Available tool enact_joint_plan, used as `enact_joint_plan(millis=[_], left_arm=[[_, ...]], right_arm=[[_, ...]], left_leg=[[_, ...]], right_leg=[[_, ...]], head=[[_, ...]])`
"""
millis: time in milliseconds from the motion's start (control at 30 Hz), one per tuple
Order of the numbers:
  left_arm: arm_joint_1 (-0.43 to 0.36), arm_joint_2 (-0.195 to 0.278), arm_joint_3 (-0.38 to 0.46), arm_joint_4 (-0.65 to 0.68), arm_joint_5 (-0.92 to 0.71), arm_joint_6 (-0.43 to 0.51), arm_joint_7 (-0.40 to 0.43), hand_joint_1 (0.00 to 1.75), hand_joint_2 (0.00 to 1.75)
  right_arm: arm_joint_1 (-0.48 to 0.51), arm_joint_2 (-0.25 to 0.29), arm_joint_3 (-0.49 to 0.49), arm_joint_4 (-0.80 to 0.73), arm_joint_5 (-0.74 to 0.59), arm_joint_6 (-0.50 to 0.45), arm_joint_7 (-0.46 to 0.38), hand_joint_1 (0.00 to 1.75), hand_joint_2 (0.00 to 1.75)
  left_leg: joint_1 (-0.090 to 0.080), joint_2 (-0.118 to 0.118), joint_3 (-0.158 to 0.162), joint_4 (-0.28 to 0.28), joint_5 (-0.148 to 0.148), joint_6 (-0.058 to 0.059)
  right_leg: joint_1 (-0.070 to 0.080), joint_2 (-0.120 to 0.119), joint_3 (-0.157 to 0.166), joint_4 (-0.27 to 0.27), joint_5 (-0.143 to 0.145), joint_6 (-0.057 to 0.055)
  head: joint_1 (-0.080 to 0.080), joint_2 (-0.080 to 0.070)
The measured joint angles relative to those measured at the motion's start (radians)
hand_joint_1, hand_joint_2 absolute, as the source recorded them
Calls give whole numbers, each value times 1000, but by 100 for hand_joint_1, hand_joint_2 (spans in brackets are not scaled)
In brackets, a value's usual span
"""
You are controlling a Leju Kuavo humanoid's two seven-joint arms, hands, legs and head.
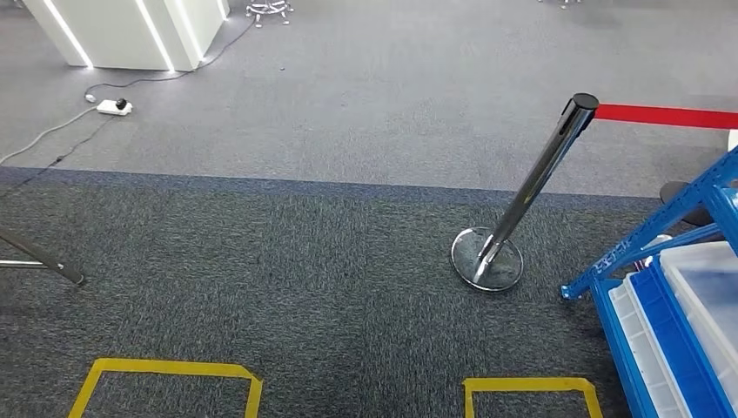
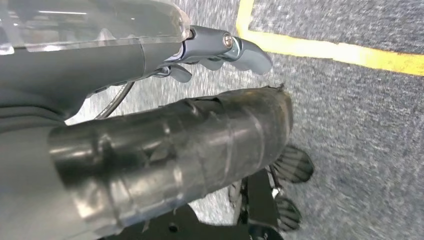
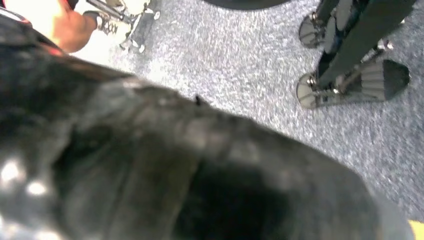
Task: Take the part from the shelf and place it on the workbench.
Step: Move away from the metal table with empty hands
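The blue shelf (image 1: 644, 235) comes in at the right edge of the head view, holding a blue bin (image 1: 683, 348) and clear and white bins (image 1: 709, 287). I cannot pick out a part among them. My left hand (image 2: 150, 100) hangs over the carpet in the left wrist view. Its black-taped thumb (image 2: 200, 140) and grey fingers (image 2: 225, 47) are apart, with bare carpet between them. My right hand (image 3: 175, 165) is a dark blurred mass close to the right wrist camera, and how its fingers lie is unclear.
A chrome stanchion (image 1: 531, 187) leans from its round base (image 1: 486, 259) just left of the shelf, carrying a red belt (image 1: 666, 115). Yellow tape squares (image 1: 165, 370) (image 1: 531, 383) mark the dark carpet near me. A power strip (image 1: 113, 106) and a white counter (image 1: 130, 30) stand far left.
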Motion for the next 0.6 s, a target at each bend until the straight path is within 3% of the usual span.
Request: enact_joint_plan(millis=[67, 100, 133, 200, 233, 267, 300, 333, 400, 467, 500, 567, 600], left_arm=[[-2, 0, 0, 0, 0, 0, 0, 0, 0], [-3, 0, 0, 0, 1, 0, -1, 0, 0], [-2, 0, 1, 0, 3, 0, -1, 0, 0], [0, 0, 3, 0, 9, 0, -2, 0, 0], [1, 0, 5, 0, 12, -1, -2, 0, 0], [1, 1, 7, 0, 13, -2, -3, 0, 0], [1, 1, 10, 0, 15, -2, -3, 0, 0], [1, 1, 12, 0, 18, -3, -4, 0, 0], [0, 1, 16, 0, 22, -3, -5, 0, 0], [-1, 0, 18, 0, 25, -2, -6, 0, 0], [-1, 0, 18, 0, 27, -2, -8, 0, 0], [-5, 0, 19, 0, 30, -1, -10, 0, 0], [-7, 0, 19, 0, 31, -1, -11, 0, 0]], right_arm=[[4, 0, 0, 0, 0, 0, 0, 0, 0], [5, 0, 0, 0, 0, 1, 0, 0, 0], [5, 0, 0, 0, 0, 1, 0, 0, 0], [2, 1, 0, 0, 0, 3, 0, 0, 0], [1, 1, 0, 0, 0, 4, 0, 0, 0], [1, 1, 0, 0, 0, 4, 0, 0, 0], [2, 1, 0, 0, 0, 4, 0, 0, 0], [4, 1, -1, 0, 0, 4, 0, 0, 0], [5, 1, -1, 0, -1, 3, 0, 0, 0], [3, 1, -1, 0, -1, 2, 0, 0, 0], [2, 1, -1, 0, -1, 1, 0, 0, 0], [3, 1, -3, 0, -1, 1, 0, 0, 0], [3, 1, -4, 0, -1, 1, 0, 0, 0]], left_leg=[[-1, 21, 3, -7, 7, 15], [-1, 31, 5, -13, 11, 22], [0, 43, 7, -20, 14, 29], [-2, 68, 7, -24, 15, 37], [-4, 81, 7, -24, 14, 39], [-6, 94, 7, -24, 13, 39], [-6, 105, 8, -23, 11, 39], [-6, 116, 10, -23, 9, 38], [-8, 135, 15, -21, 3, 33], [-11, 153, 21, -20, -3, 23], [-12, 162, 24, -20, -6, 18], [-10, 174, 30, -21, -11, 6], [-9, 162, 30, -13, -20, 1]], right_leg=[[-4, 7, -5, 0, 2, 12], [-4, -8, -11, 11, -7, 16], [-4, -33, -26, 43, -27, 19], [-4, -85, -84, 161, -88, 24], [-6, -96, -115, 224, -113, 26], [-7, -102, -135, 262, -122, 28], [-8, -105, -136, 266, -112, 29], [-8, -111, -118, 231, -86, 28], [-3, -143, -47, 96, -25, 21], [6, -171, -3, 6, 1, 8], [11, -172, 0, -5, -1, 3], [9, -151, 1, -10, 3, -7], [6, -141, 5, -14, 5, -12]], head=[[0, 0], [1, 0], [1, 0], [3, 0], [2, 0], [3, 0], [3, 0], [3, 0], [3, 0], [2, 0], [2, 0], [2, 0], [2, 0]])
